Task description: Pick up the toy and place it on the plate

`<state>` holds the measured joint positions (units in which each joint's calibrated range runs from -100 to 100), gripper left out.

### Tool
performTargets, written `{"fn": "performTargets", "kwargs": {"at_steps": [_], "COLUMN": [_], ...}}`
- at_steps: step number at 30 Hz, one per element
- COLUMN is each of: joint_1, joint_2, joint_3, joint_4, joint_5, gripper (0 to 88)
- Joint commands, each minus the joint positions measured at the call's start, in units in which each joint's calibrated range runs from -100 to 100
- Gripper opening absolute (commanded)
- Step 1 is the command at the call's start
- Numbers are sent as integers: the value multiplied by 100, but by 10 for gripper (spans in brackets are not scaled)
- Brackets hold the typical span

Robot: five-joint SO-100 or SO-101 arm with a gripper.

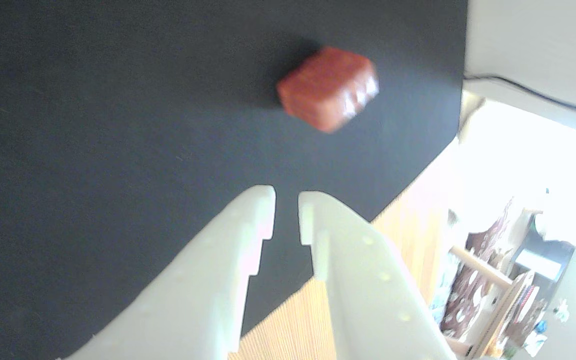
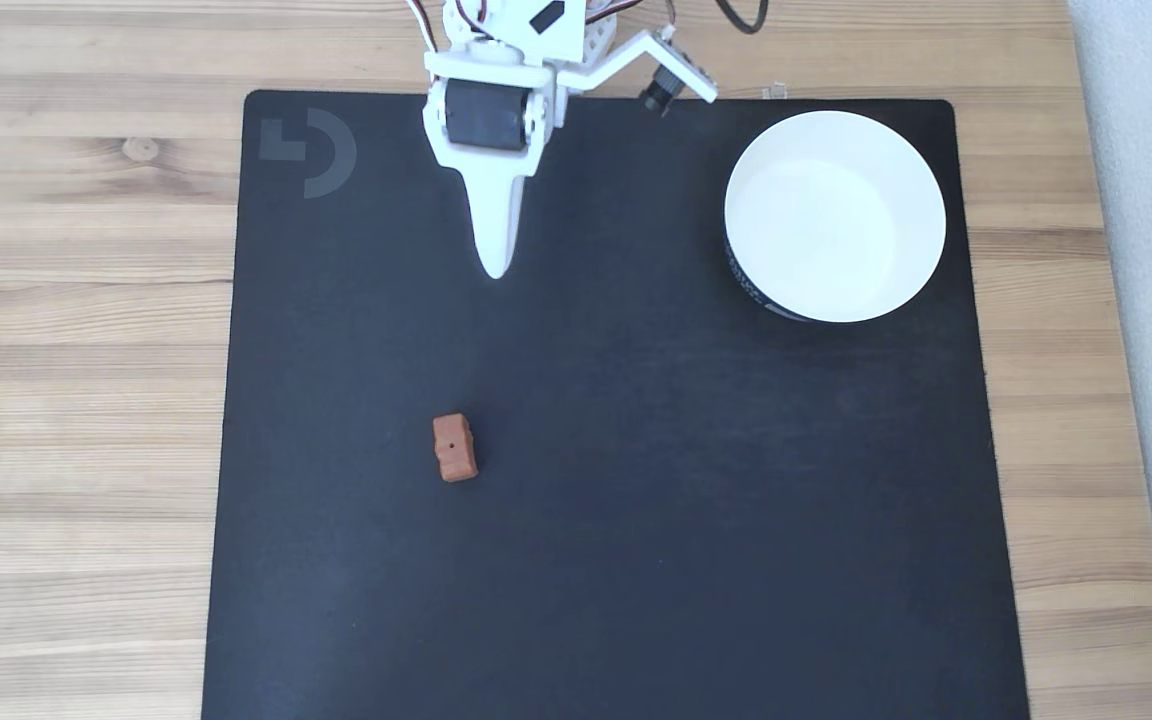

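Toy (image 2: pixel 454 447): small reddish-brown block with a tiny dark dot on top, lying flat on the black mat (image 2: pixel 616 560), left of mat centre in the fixed view. Untouched, nothing in contact with it. In the wrist view, toy (image 1: pixel 328 88) slightly blurred, glossy on one face, sitting at 12 o'clock from the fingertips and clear of them.

Tool (image 2: pixel 494 268): white, pointing down the picture in the fixed view, at 12 o'clock from the toy and well apart from it. In the wrist view, tool (image 1: pixel 286 196) with a narrow gap between the two tips; nearly closed, nothing held between the fingers.

Plate (image 2: pixel 834 215): round white dish with a dark band on its outer side, standing on the mat near the upper right corner, at about 2 o'clock from the toy and well apart. At 3 o'clock from the tool. Nothing seen inside.

Mat lying on a light wooden counter (image 2: pixel 76 300); grey logo (image 2: pixel 308 152) printed at the mat's upper left corner.
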<state>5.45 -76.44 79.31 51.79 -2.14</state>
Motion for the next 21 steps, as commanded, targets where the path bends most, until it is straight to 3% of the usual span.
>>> {"fn": "performTargets", "kwargs": {"at_steps": [1,9,17,21], "joint_1": [304,965,898,898], "joint_2": [953,3079,5055,5972], "joint_3": [-1014,-2906,-5051,-6142], "joint_4": [-243,-243,-150,511], "joint_5": [-42,-178,-178,-178], "gripper": [29,30,30,26]}}
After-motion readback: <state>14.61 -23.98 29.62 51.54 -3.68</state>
